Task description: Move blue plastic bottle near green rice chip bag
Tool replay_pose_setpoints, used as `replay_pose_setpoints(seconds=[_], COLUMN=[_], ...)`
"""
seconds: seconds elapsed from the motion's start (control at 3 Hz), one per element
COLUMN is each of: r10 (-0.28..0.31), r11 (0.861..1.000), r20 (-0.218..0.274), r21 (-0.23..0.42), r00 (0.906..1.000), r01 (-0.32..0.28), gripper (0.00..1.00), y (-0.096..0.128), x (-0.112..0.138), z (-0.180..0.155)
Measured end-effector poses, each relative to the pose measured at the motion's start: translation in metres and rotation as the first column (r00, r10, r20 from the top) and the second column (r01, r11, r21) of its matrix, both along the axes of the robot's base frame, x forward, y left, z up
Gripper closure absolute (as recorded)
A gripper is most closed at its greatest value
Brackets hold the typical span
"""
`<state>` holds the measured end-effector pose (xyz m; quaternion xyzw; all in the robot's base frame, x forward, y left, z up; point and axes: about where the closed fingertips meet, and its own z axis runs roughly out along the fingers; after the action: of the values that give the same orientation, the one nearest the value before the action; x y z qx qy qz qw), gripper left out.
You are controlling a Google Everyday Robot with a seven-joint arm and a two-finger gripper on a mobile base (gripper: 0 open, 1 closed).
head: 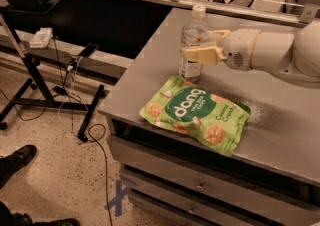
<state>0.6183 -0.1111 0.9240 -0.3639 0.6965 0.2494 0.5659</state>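
The blue plastic bottle is clear with a white cap and stands upright on the grey table, its base just behind the far edge of the green rice chip bag. The bag lies flat near the table's front edge, with white "dang" lettering. My gripper reaches in from the right on a white arm and its cream fingers are opening around the bottle's middle.
The table's left edge and front edge lie close to the bag. Drawers run under the front. A black stand with cables stands on the speckled floor at left. A dark shoe is at lower left.
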Motion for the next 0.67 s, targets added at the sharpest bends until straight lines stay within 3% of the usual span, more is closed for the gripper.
replay_pose_setpoints(seconds=[0.67], r10=[0.031], r11=[0.999], r20=[0.010], r21=[-0.019], r00=[0.9995], r01=[-0.031], gripper=[0.12], y=[0.0085], x=[-0.0031], z=[-0.0041])
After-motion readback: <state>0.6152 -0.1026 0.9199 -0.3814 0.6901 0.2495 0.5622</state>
